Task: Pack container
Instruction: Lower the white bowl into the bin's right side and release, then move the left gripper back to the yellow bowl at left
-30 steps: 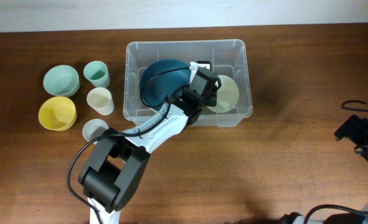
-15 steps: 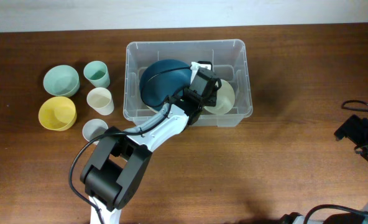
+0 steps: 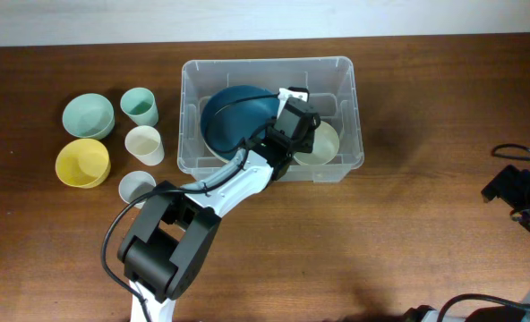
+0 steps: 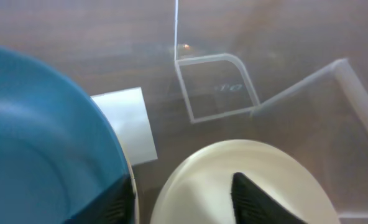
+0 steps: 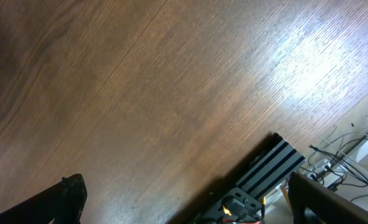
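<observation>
The container (image 3: 347,89), a large clear bin, stands at the table's middle back. Inside it a dark blue bowl (image 3: 234,112) lies on the left and a cream bowl (image 3: 326,143) on the right. My left gripper (image 3: 301,134) reaches into the bin between them. In the left wrist view its fingers (image 4: 184,202) are about half open across the cream bowl's (image 4: 196,180) near rim, one finger inside the bowl and one beside the blue bowl (image 4: 41,137). The white label (image 4: 131,127) shows on the bin's base. My right gripper (image 3: 516,192) is open and empty (image 5: 184,199) over bare wood at the far right.
Left of the bin stand a mint bowl (image 3: 88,114), a yellow bowl (image 3: 82,162), a mint cup (image 3: 140,105), a cream cup (image 3: 144,144) and a pale cup (image 3: 136,186). The table's front edge with a rail and cables (image 5: 277,168) lies by the right gripper.
The cream bowl has dropped from leaning on the bin's right wall to lying lower and flatter on the base. The left gripper has shifted slightly. The right arm has not moved.
</observation>
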